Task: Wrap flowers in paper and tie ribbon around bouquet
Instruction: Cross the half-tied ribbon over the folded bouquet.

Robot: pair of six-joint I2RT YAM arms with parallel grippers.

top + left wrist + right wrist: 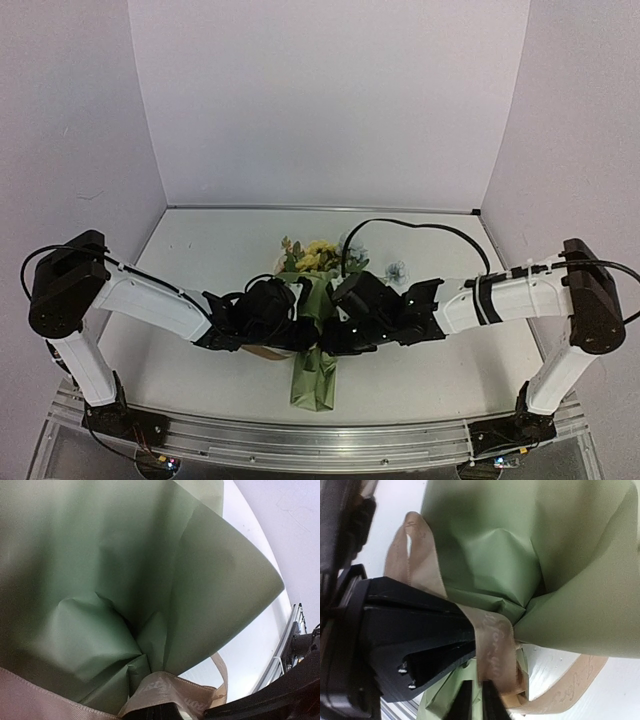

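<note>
The bouquet [314,295] is lying on the table [200,250] between the two arms. Its flowers [317,255] are pointing toward the far wall, and the narrow tail of its paper [315,375] is pointing toward the near edge. Yellow and pale blooms are showing above the open mouth of the green cone. Both grippers are meeting over the pinched waist of the bouquet, and from above their black bodies are hiding that part.

The left gripper [288,325] is reaching in from the left with its jaws closed, and it is pinching the ribbon [495,650]. In the right wrist view the left gripper [470,637] is showing as a black wedge. Its tips are pressing on the tan band where the band is crossing the gathered paper [530,545]. In the left wrist view the ribbon [170,692] is draping over the left gripper [160,714] at the bottom edge. The paper [100,580] is filling nearly all of that view and is creasing inward toward the pinch.

The right gripper [332,335] is coming in from the right, close beside the left one. In its own camera the right gripper [477,705] is holding its jaws only a narrow slit apart. Pale paper is showing in the gap. The ribbon is running down just beside the tips rather than visibly between them. One loop of ribbon is arching up on the left of the cone, and another length is trailing away to the lower right over the table.
</note>
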